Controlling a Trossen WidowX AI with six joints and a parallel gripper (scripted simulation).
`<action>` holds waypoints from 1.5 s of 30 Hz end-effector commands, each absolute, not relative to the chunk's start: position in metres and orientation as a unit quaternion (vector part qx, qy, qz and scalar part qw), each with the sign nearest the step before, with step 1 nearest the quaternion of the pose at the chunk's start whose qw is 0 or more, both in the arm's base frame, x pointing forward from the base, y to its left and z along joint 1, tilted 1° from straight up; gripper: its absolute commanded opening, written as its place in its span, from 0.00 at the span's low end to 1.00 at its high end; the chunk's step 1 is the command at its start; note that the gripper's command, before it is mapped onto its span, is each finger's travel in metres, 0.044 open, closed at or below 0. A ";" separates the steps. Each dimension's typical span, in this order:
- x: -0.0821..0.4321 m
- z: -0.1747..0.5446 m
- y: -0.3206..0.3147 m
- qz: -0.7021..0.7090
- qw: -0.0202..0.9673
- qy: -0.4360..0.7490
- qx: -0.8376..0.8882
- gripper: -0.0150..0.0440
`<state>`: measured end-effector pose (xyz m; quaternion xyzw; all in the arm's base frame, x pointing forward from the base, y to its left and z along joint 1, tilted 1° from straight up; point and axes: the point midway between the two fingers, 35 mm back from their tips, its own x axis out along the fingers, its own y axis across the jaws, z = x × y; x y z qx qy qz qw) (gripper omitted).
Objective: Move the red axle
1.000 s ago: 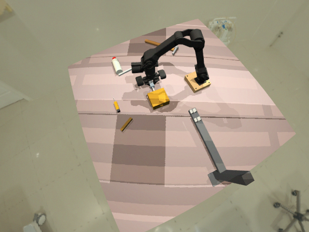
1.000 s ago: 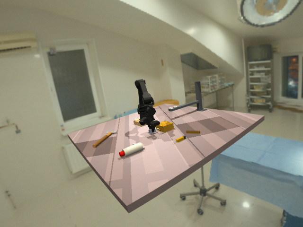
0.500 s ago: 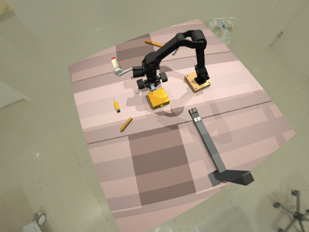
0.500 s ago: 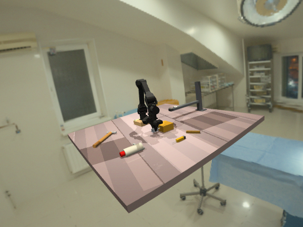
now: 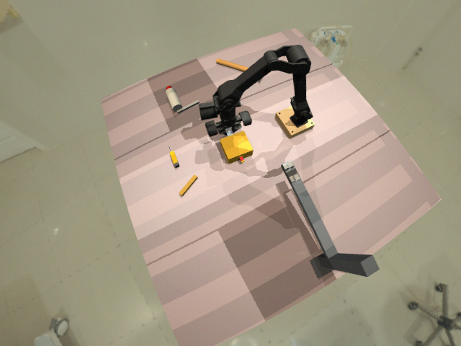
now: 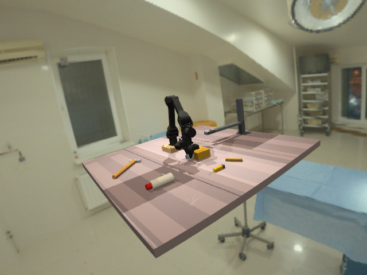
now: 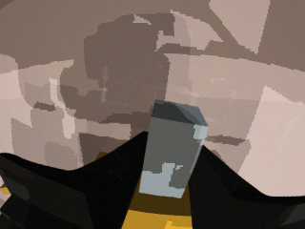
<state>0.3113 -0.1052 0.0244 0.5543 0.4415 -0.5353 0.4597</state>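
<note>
1. Spanning the scene, the bench (image 5: 201,298) (image 6: 189,227) (image 7: 276,167) carries everything; a hammer (image 5: 230,65) (image 6: 124,169), white bottle (image 5: 173,98) (image 6: 163,181), screwdriver (image 5: 173,158) (image 6: 218,168) and orange bar (image 5: 188,185) (image 6: 233,160) lie apart from the beam.
2. The bracket (image 5: 310,212) (image 6: 225,127) has V-blocks (image 5: 288,165) (image 6: 210,130) awaiting the axle; placing remains.
3. The beam (image 5: 236,145) (image 6: 202,153) (image 7: 157,220) sits between tool and exit side, so regrasping probably means going around it.
4. The tool (image 5: 228,130) (image 6: 187,155) (image 7: 170,141) is closed, partly spread, on a grey block (image 5: 229,132) (image 6: 187,157) (image 7: 172,157), seemingly a pusher.
5. The red axle (image 5: 241,159) pokes from the beam's far side: extraction appears partway; full release is unclear.
</note>
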 end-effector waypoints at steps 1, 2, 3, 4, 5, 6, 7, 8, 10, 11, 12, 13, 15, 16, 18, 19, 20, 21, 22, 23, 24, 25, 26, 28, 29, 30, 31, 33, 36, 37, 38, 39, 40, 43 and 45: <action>0.310 0.024 -0.103 -0.535 0.457 0.443 0.555 0.25; 0.310 0.024 -0.103 -0.535 0.457 0.443 0.555 0.25; 0.310 0.024 -0.103 -0.535 0.457 0.443 0.555 0.25; 0.310 0.024 -0.103 -0.535 0.457 0.443 0.555 0.25; 0.310 0.024 -0.103 -0.535 0.457 0.443 0.555 0.25; 0.310 0.024 -0.103 -0.535 0.457 0.443 0.555 0.25; 0.310 0.024 -0.104 -0.535 0.457 0.443 0.555 0.25; 0.310 0.024 -0.106 -0.535 0.457 0.443 0.555 0.25; 0.310 0.024 -0.112 -0.535 0.457 0.443 0.555 0.25; 0.310 0.024 -0.116 -0.535 0.458 0.443 0.555 0.25; 0.309 0.024 -0.121 -0.535 0.458 0.443 0.555 0.25; 0.309 0.024 -0.126 -0.535 0.458 0.443 0.555 0.25; 0.307 0.024 -0.137 -0.536 0.458 0.442 0.555 0.25; 0.306 0.024 -0.143 -0.536 0.458 0.442 0.554 0.25; 0.304 0.024 -0.154 -0.536 0.458 0.442 0.554 0.25; 0.303 0.024 -0.158 -0.536 0.458 0.442 0.554 0.25; 0.302 0.024 -0.161 -0.536 0.458 0.442 0.554 0.25; 0.302 0.024 -0.162 -0.536 0.458 0.442 0.554 0.25; 0.302 0.024 -0.162 -0.536 0.458 0.442 0.554 0.25; 0.302 0.024 -0.162 -0.536 0.458 0.442 0.554 0.25; 0.302 0.024 -0.162 -0.536 0.458 0.442 0.554 0.25; 0.302 0.025 -0.162 -0.536 0.458 0.442 0.554 0.25; 0.302 0.026 -0.162 -0.536 0.458 0.442 0.554 0.25; 0.302 0.029 -0.162 -0.536 0.458 0.442 0.554 0.25; 0.303 0.030 -0.162 -0.536 0.458 0.442 0.554 0.25; 0.303 0.032 -0.162 -0.536 0.458 0.442 0.554 0.25; 0.303 0.034 -0.162 -0.536 0.458 0.442 0.554 0.25; 0.303 0.037 -0.162 -0.536 0.458 0.442 0.554 0.25; 0.303 0.042 -0.163 -0.536 0.459 0.442 0.554 0.25; 0.303 0.043 -0.163 -0.536 0.459 0.442 0.554 0.25; 0.303 0.045 -0.163 -0.536 0.459 0.442 0.554 0.25; 0.303 0.046 -0.163 -0.536 0.459 0.442 0.554 0.25; 0.303 0.048 -0.163 -0.536 0.459 0.442 0.554 0.25; 0.303 0.053 -0.163 -0.536 0.459 0.442 0.554 0.25; 0.302 0.056 -0.163 -0.536 0.459 0.442 0.554 0.25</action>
